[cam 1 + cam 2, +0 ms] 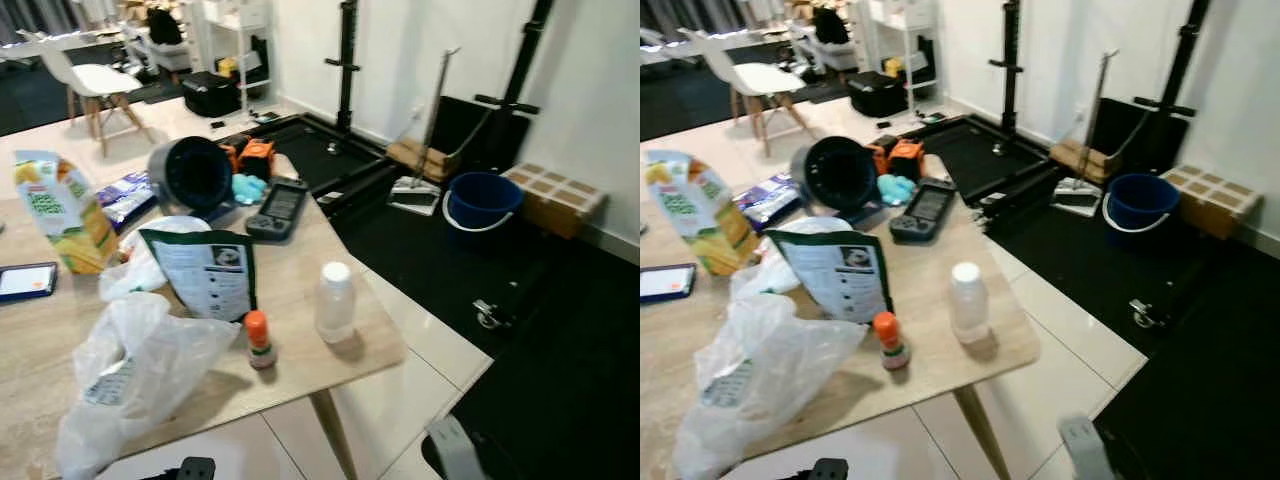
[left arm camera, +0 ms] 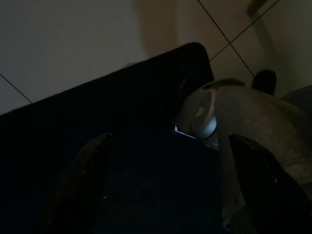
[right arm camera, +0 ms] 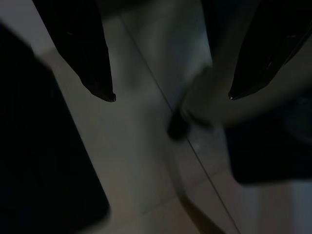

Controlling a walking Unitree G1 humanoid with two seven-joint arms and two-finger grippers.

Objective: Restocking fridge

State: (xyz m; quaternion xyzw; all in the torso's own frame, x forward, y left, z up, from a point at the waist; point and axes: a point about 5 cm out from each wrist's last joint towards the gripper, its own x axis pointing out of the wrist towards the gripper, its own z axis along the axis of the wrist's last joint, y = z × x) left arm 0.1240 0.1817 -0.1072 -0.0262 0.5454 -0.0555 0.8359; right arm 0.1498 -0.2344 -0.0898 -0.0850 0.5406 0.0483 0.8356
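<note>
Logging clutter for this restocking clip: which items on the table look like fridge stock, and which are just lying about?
Likely fridge stock (a judgement):
white-capped bottle
small orange-capped bottle
fruit-printed pouch

Just lying about:
dark printed pouch
plastic bags
handheld controller
phone
blue bucket on the floor

Both grippers are moving and open: left gripper, right gripper.
</note>
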